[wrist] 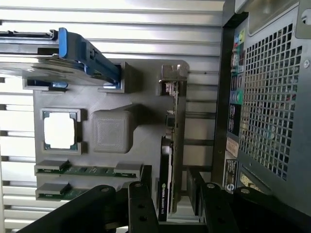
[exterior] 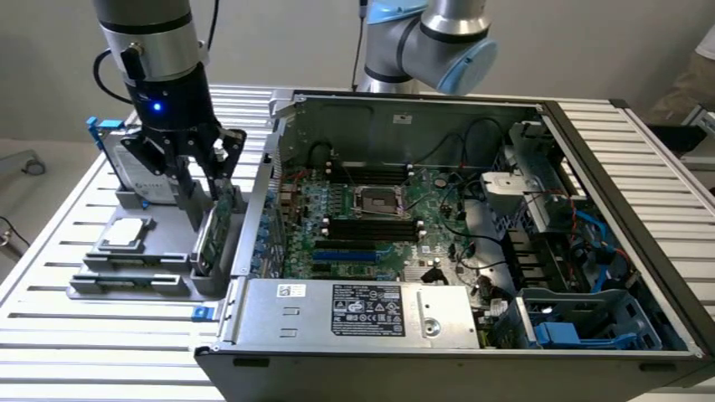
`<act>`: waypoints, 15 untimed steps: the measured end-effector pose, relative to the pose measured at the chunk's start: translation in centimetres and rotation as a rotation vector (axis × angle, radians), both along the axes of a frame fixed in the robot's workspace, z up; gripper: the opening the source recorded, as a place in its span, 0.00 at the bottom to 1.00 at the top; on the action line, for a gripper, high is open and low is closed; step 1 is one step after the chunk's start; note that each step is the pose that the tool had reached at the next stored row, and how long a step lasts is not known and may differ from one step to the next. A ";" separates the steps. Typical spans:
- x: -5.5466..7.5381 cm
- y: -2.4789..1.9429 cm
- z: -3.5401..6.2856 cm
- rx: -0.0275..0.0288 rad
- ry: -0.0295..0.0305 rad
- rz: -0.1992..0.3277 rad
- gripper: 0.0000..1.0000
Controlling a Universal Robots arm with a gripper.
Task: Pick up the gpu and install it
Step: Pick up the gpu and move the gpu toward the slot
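Note:
The gpu [exterior: 219, 228] stands on its long edge in a slot at the exterior view's right side of the grey holder [exterior: 167, 219], close to the open computer case [exterior: 447, 226]. My gripper [exterior: 208, 186] hangs directly over it, open, one finger on each side of the card's top edge. In the wrist view the gpu [wrist: 171, 145] shows edge-on, black shroud on one face and silver bracket at the far end. It runs between my two black fingers [wrist: 140, 206], and a gap shows on both sides of it. My gripper [wrist: 172, 201] holds nothing.
The grey holder [wrist: 146, 102] also carries a silver hard drive in a blue frame [wrist: 68, 53], a small square silver chip [wrist: 60, 131] and two memory sticks [wrist: 82, 171]. The case's perforated wall [wrist: 272, 97] stands right beside the card. A blue slot [exterior: 352, 251] lies on the motherboard.

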State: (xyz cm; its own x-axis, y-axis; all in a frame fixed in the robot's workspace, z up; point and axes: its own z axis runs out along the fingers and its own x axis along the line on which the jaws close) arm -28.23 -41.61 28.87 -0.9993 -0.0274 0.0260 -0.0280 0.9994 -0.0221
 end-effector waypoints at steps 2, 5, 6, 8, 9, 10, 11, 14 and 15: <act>0.0 0.04 -0.37 0.0000 0.0000 0.003 0.42; -0.2 0.06 -0.92 0.0001 -0.0001 0.007 0.42; -0.2 0.06 -1.09 0.0000 0.0000 0.008 0.42; -0.3 0.07 -1.46 0.0001 -0.0001 0.010 0.42; -0.3 0.07 -1.64 0.0001 -0.0001 0.011 0.42; -0.4 0.07 -1.82 0.0001 -0.0002 0.012 0.42; -0.4 0.07 -2.00 0.0000 -0.0001 0.012 0.42; -0.5 0.06 -2.55 0.0000 -0.0002 0.012 0.42; -0.5 0.06 -2.73 0.0001 -0.0003 0.012 0.42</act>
